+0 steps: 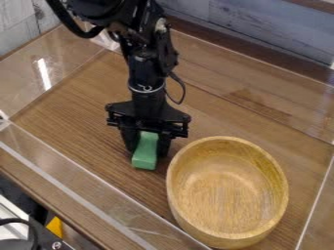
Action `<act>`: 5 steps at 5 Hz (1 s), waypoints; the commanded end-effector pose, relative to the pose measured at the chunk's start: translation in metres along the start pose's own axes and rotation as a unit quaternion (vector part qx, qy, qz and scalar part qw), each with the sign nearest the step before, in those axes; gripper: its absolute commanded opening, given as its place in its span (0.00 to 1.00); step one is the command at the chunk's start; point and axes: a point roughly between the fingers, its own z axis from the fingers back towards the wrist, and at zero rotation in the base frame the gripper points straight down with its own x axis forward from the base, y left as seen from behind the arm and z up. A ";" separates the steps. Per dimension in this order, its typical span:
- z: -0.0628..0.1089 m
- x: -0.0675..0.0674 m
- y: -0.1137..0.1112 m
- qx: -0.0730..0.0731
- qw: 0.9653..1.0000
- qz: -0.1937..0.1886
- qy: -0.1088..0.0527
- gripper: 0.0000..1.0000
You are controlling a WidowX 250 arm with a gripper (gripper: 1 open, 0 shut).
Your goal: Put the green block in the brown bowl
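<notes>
The end effector [147,140] is down at the counter [78,117], clamped on the green block [146,151], which sits on the wood just left of the brown bowl [229,190]. The grasp looks made; lifting, carrying over the rim and releasing remain. The bowl is empty.

Green block [146,150] matte; brown bowl [229,190] grained wood; table [78,107] wood-grain, clear glossy walls.

Solid green block [146,151], light-brown grained bowl [229,230], black claw [146,137], dark wood-grain table [248,112]
</notes>
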 end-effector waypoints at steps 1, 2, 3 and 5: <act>0.019 0.011 0.001 -0.005 1.000 0.005 -0.024 0.00; 0.023 0.011 0.001 -0.004 1.000 0.004 -0.021 0.00; 0.028 0.012 0.002 -0.002 1.000 0.003 -0.019 0.00; 0.037 0.013 0.003 0.001 1.000 0.000 -0.014 0.00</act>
